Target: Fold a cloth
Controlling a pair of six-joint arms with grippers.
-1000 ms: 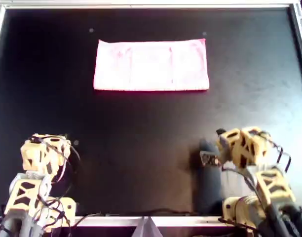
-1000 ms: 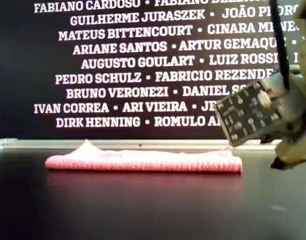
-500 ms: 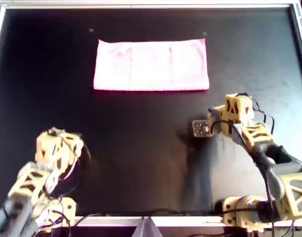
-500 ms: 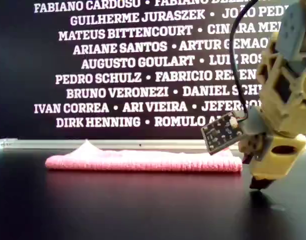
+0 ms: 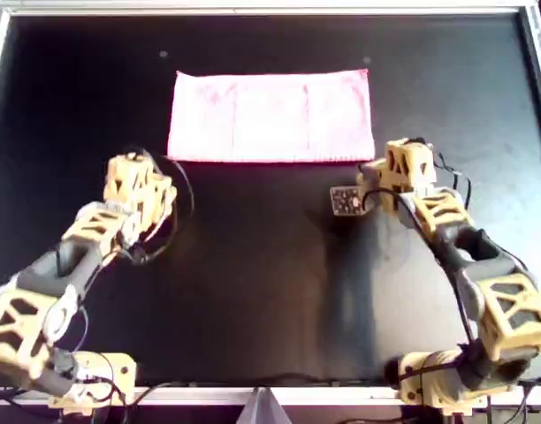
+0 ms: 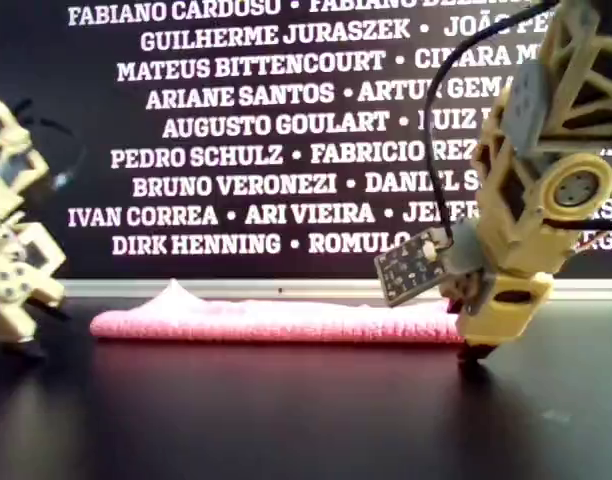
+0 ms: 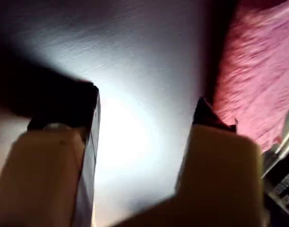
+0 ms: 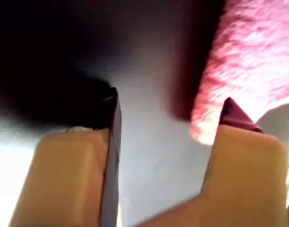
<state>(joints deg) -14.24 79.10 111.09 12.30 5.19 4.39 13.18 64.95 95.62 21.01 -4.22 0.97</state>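
The pink cloth (image 5: 270,117) lies flat as a wide folded rectangle at the far middle of the black table; the exterior view shows it as a low pink strip (image 6: 276,322). My left gripper (image 5: 157,170) stands open just off its near corner at the overhead view's left, nothing between the fingers; the left wrist view has the cloth (image 7: 258,80) beside one fingertip (image 7: 206,113). My right gripper (image 5: 387,163) is open at the near corner on the overhead view's right, tip down close to the table (image 6: 473,352). The cloth's corner (image 8: 248,56) lies beside one finger (image 8: 232,113), not between the jaws.
The black table (image 5: 270,291) has a pale metal rim (image 5: 270,9) along its far and side edges. A black wall with white names (image 6: 236,125) stands behind it. A small circuit board (image 5: 346,201) juts from the right gripper.
Both arms have swung out from the table's near edge toward the cloth, each gripper ending low at a near corner. The cloth has not moved.
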